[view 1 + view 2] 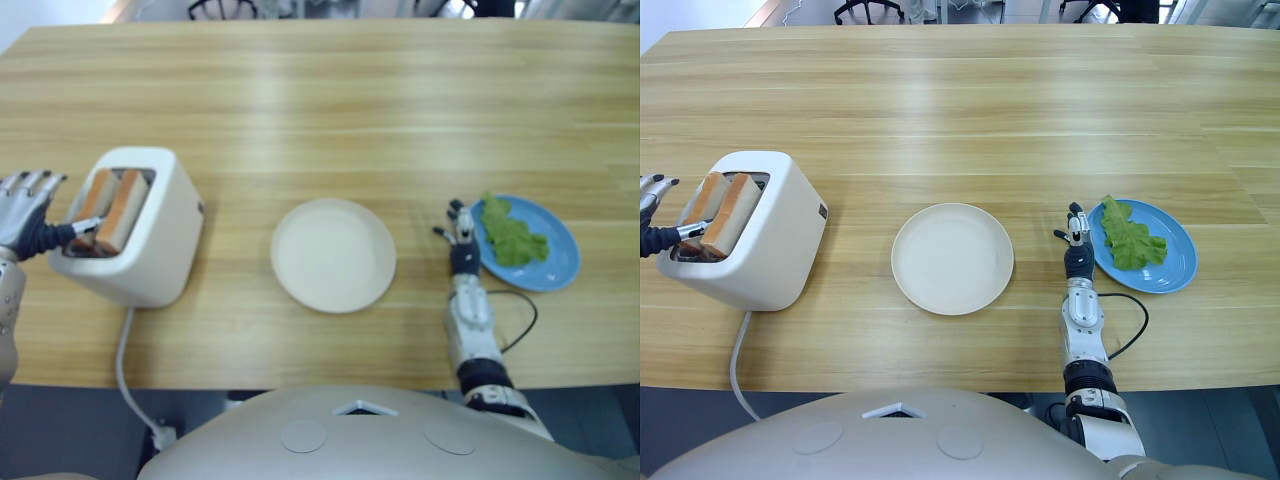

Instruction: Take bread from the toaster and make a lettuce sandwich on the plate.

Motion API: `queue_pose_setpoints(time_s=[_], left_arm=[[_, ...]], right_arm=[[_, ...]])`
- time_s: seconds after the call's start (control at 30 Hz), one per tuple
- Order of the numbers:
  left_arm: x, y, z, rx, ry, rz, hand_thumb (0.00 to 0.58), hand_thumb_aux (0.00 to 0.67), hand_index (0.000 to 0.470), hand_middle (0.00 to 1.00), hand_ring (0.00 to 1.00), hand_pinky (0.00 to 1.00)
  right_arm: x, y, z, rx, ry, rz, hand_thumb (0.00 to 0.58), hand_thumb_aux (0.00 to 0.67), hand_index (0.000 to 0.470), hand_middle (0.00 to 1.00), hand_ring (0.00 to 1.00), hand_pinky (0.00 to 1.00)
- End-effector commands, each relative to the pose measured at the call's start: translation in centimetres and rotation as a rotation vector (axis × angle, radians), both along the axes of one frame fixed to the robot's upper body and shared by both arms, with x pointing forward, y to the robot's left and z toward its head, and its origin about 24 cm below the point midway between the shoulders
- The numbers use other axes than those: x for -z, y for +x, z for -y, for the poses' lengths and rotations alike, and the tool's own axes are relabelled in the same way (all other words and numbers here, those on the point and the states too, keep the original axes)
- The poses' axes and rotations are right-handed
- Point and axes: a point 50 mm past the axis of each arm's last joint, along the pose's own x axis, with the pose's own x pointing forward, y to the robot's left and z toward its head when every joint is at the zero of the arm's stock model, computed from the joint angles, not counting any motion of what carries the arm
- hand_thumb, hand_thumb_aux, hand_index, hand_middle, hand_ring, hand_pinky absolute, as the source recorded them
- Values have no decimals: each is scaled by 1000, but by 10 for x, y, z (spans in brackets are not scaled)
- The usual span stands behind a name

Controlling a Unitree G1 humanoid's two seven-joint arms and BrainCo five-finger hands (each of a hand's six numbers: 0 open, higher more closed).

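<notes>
A white toaster (140, 240) stands at the table's left with two bread slices (112, 208) sticking up from its slots. My left hand (28, 215) is at the toaster's left side, fingers spread, its thumb touching the nearer end of the left slice. An empty cream plate (333, 254) lies in the middle. A green lettuce leaf (510, 235) rests on a blue plate (556, 265) at the right. My right hand (461, 238) rests on the table just left of the blue plate, fingers extended, holding nothing.
The toaster's white cord (128, 370) runs off the table's near edge. A thin black cable (520, 320) loops beside my right forearm. Bare wooden table (340, 110) stretches far behind the plates.
</notes>
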Motion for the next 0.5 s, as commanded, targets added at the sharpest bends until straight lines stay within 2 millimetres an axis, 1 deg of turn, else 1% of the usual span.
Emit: queue_pose_setpoints(time_s=[0.03,0.07,0.1,0.13,0.17,0.2,0.47,0.5], left_arm=[[14,-1,6,34,-20,-72,387,284,195,0,0,0],[13,-1,7,39,-22,-69,387,284,195,0,0,0],[13,0,8,43,-26,-67,489,405,278,0,0,0],[13,0,9,46,-29,-66,545,504,346,0,0,0],[12,0,9,51,-34,-64,545,504,346,0,0,0],[12,0,10,57,-39,-63,580,670,460,0,0,0],[7,2,15,87,-49,-27,580,670,460,0,0,0],[6,2,15,89,-52,-19,580,670,460,31,31,31]], right_arm=[[10,-8,3,20,7,-67,0,0,0,0,0,0],[10,-8,3,20,7,-67,0,0,0,0,0,0],[10,-8,3,21,6,-68,0,0,0,0,0,0],[10,-8,3,22,6,-68,0,0,0,0,0,0],[10,-9,3,23,6,-68,0,0,0,0,0,0],[10,-9,4,24,6,-68,0,0,0,0,0,0],[10,-10,4,26,6,-73,0,0,0,0,0,0],[11,-10,3,27,6,-73,0,0,0,0,0,0]])
